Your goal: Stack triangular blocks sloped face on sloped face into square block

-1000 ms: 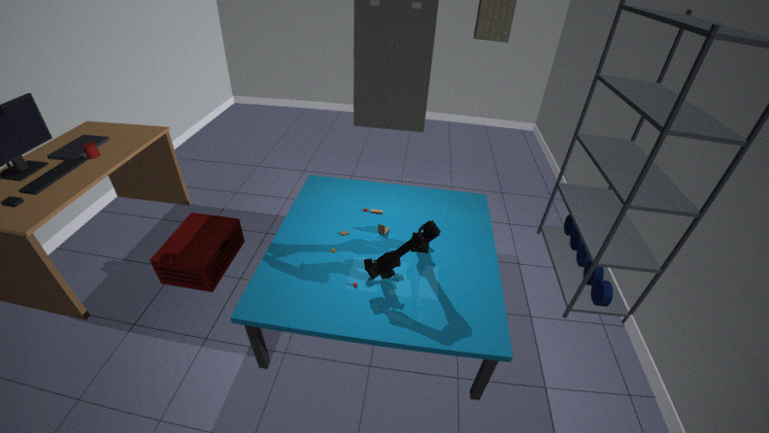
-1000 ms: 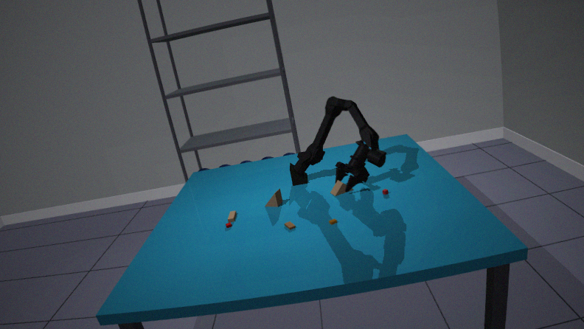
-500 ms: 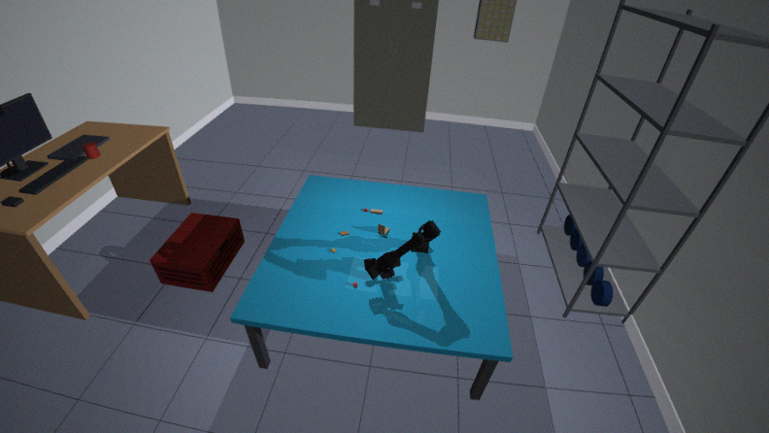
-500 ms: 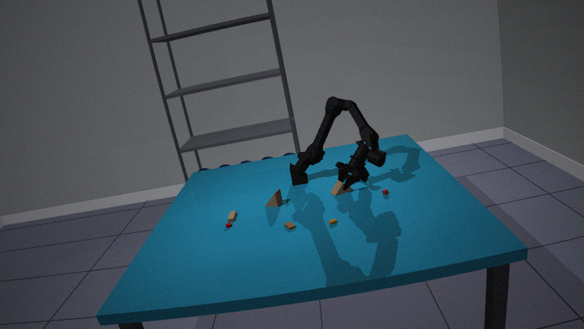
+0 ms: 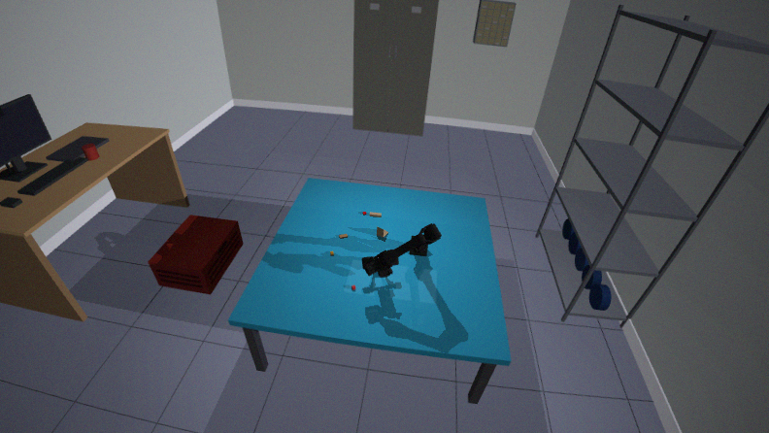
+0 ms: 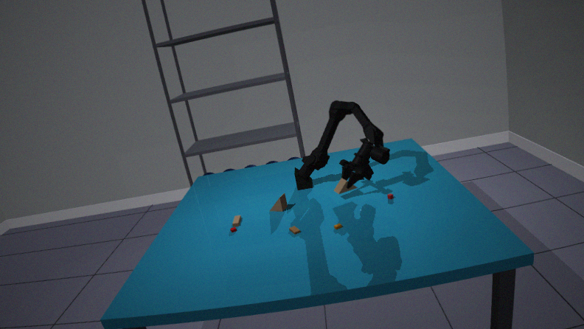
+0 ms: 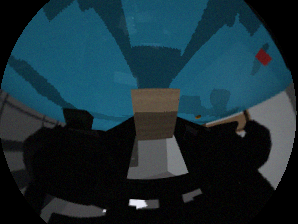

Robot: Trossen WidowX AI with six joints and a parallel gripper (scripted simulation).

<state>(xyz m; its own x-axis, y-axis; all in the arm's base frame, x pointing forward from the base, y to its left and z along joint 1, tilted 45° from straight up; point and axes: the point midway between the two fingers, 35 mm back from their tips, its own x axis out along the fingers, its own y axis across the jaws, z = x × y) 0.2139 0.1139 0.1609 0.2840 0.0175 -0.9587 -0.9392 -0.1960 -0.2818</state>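
One tan triangular block (image 6: 340,186) (image 7: 156,101) is between my fingers, low at the table; it appears to rest on the tabletop. My gripper (image 6: 347,181) (image 7: 153,117) is shut on it, one finger on either side. In the wrist view the block's upper part is lit and its lower part is shaded. In the top view the arm hides this block. The other triangular block (image 5: 382,232) (image 6: 280,203) stands apart from it, nearer the arm's base, with a sloped face showing. Nothing touches that one.
On the blue table (image 5: 301,301) (image 6: 183,282) lie a red cube (image 5: 353,287) (image 6: 390,196) (image 7: 263,57) near the gripper, an orange piece (image 5: 331,252) (image 6: 338,226), a small tan block (image 5: 343,236) (image 6: 294,229), and a longer tan block (image 5: 375,215) (image 6: 237,220) beside a red piece (image 5: 364,213) (image 6: 233,229).
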